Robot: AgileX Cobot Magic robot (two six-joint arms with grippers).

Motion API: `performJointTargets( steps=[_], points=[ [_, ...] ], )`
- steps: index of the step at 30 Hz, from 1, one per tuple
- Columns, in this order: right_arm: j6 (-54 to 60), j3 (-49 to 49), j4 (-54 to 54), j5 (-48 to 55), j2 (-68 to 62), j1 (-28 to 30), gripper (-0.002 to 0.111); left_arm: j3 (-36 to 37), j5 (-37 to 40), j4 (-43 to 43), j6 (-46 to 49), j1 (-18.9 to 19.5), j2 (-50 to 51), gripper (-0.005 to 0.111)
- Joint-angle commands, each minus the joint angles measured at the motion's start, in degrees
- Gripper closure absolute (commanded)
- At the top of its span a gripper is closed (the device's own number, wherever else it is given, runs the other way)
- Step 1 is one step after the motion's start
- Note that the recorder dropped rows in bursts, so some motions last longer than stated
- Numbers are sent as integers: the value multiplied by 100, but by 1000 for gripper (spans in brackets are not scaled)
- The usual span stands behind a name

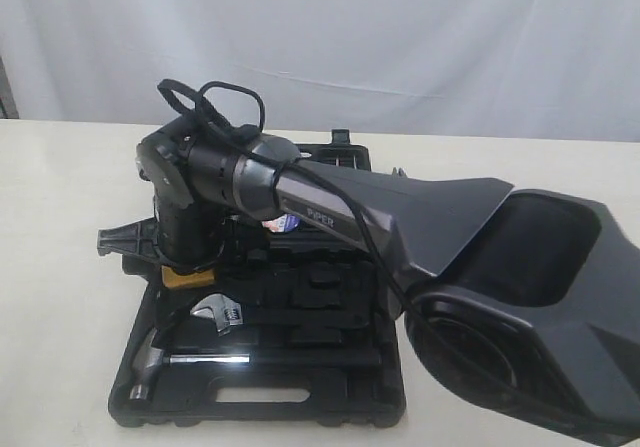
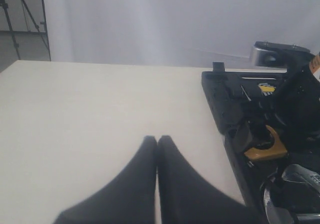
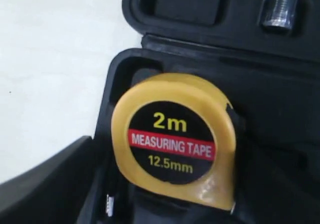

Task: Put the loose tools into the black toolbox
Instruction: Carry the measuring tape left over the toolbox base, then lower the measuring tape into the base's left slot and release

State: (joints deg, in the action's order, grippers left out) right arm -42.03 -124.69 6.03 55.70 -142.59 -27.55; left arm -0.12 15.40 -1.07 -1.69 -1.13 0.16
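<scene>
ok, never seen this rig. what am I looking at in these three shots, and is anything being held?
It is a robot with two arms, each ending in a two-finger gripper. The wide shot comes from a camera off the arms; the other two come from cameras on the wrists. On the cream table lies an open black moulded-plastic toolbox, with a steel hammer and a silver wrench in it. The right arm reaches across it, the right gripper pointing down at a rounded yellow "2m" tape measure at a toolbox recess. It is not gripping the tape yet. The left gripper is shut on nothing, over the table.
</scene>
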Motion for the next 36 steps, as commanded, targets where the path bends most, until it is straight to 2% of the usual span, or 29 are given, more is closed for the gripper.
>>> performJointTargets(
  steps=[1,9,11,12,14,17,22,36],
  points=[
    [3,1,-155,343,70,7,33,12,2,-14,-1,-12,-16,107],
    [3,-61,-36,343,435,7,36,12,2,-14,-1,-12,-16,107],
    [261,-204,-36,353,450,7,57,12,2,-14,-1,-12,-16,107],
    [515,-269,5,353,450,7,79,12,2,-14,-1,-12,-16,107],
    [725,-305,301,321,450,7,108,12,2,-14,-1,-12,-16,107],
    [778,-305,868,87,266,22,109,12,2,-14,-1,-12,-16,107],
    [1146,-305,642,70,-167,166,109,12,2,-14,-1,-12,-16,107],
    [1401,-389,320,235,233,166,109,12,2,-14,-1,-12,-16,107]
  ],
)
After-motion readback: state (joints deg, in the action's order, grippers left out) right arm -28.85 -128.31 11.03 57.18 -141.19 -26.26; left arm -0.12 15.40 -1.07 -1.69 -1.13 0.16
